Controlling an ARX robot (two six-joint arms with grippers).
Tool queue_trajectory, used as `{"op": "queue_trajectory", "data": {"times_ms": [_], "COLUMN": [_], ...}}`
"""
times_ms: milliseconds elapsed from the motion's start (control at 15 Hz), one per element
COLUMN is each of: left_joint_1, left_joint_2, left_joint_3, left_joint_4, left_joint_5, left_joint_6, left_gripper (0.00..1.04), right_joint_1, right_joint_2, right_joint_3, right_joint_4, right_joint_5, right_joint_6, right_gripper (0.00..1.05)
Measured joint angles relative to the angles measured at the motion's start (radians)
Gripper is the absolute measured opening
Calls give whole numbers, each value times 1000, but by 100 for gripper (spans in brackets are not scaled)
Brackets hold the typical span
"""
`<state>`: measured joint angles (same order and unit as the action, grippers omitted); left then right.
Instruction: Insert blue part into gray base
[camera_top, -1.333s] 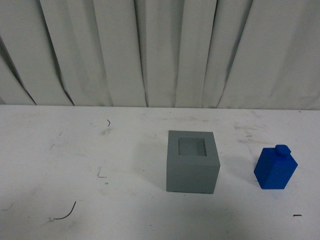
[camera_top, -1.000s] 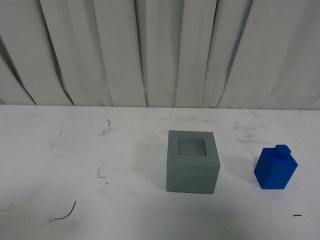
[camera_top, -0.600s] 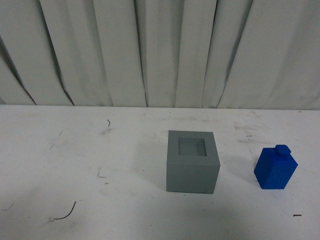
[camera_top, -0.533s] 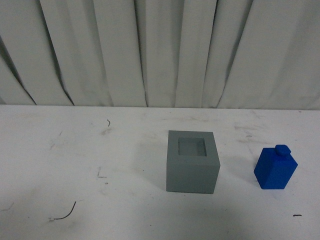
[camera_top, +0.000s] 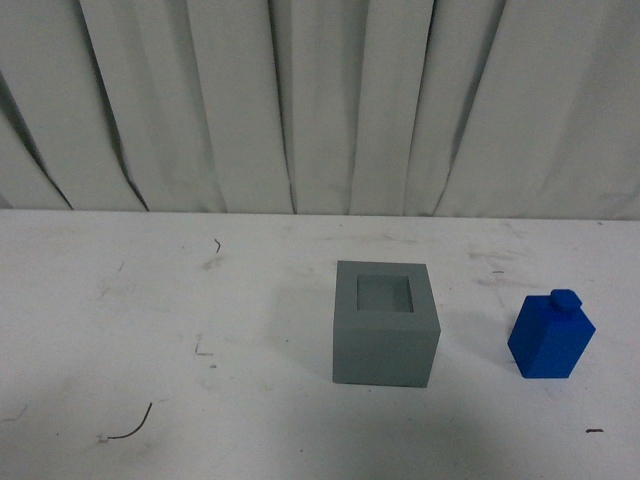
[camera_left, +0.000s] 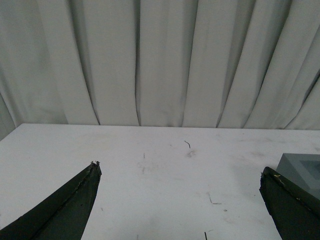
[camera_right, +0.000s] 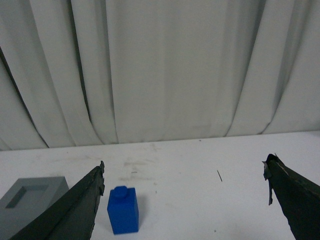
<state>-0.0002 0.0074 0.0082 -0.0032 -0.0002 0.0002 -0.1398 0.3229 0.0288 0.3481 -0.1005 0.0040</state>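
The gray base (camera_top: 385, 323) stands on the white table near the middle of the front view, its square recess facing up and holding nothing. The blue part (camera_top: 551, 335) stands upright to its right, stud on top, apart from the base. Neither arm shows in the front view. My right gripper (camera_right: 184, 167) is open, and the blue part (camera_right: 123, 210) stands beyond it, close to one finger, with the gray base (camera_right: 31, 202) further off to that side. My left gripper (camera_left: 179, 169) is open over bare table, and a corner of the gray base (camera_left: 303, 167) shows behind one finger.
The white table (camera_top: 150, 310) bears scuffs and small dark scraps, one curled near the front left (camera_top: 130, 428). A pleated white curtain (camera_top: 320, 100) closes off the back edge of the table.
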Motion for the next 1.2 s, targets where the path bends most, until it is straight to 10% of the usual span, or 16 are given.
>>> {"op": "queue_trajectory", "data": {"times_ms": [200, 467, 1200], "left_joint_1": [0, 0, 0], "left_joint_2": [0, 0, 0], "left_joint_3": [0, 0, 0], "left_joint_4": [0, 0, 0], "left_joint_5": [0, 0, 0], "left_joint_6": [0, 0, 0], "left_gripper": [98, 98, 98], "right_joint_1": [-52, -42, -8], "right_joint_2": [566, 1145, 1502], "right_joint_3": [224, 592, 1108], "right_joint_4": [468, 582, -229], "right_joint_5": [-54, -15, -377], "right_joint_6": [-4, -146, -864], "right_gripper": [98, 98, 98]}}
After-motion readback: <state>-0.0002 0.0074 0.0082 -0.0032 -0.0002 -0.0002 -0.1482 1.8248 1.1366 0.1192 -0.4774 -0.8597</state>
